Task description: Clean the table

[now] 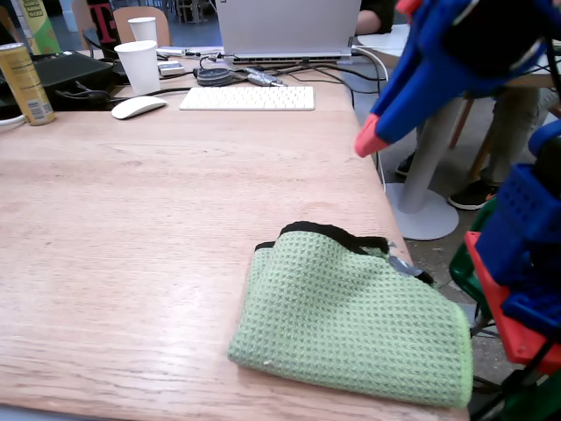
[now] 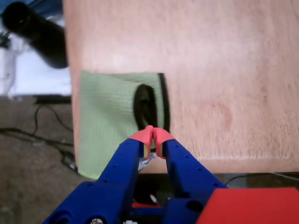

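One green cloth (image 1: pixel 355 324) near table (image 1: pixel 131 263) edge

1. My gripper (image 1: pixel 368 140) in the fixed view shows only one red tip at two o'clock; the other finger is hidden behind my blue body, which is blurred and cut by the top and right edges.
2. In the wrist view my arm runs off the bottom edge at six o'clock.
3. The green cloth (image 1: pixel 351 320) hangs past the table (image 1: pixel 158 246) edge at five o'clock, hiding that edge; its near corner is just above the bottom of the fixed view.
4. A small grey thing (image 1: pixel 405 265) beside the cloth is too small to identify.
5. The can (image 1: pixel 24 83) at ten o'clock has print I cannot read.
6. The laptop (image 1: pixel 280 26) at twelve o'clock is cut by the top edge.
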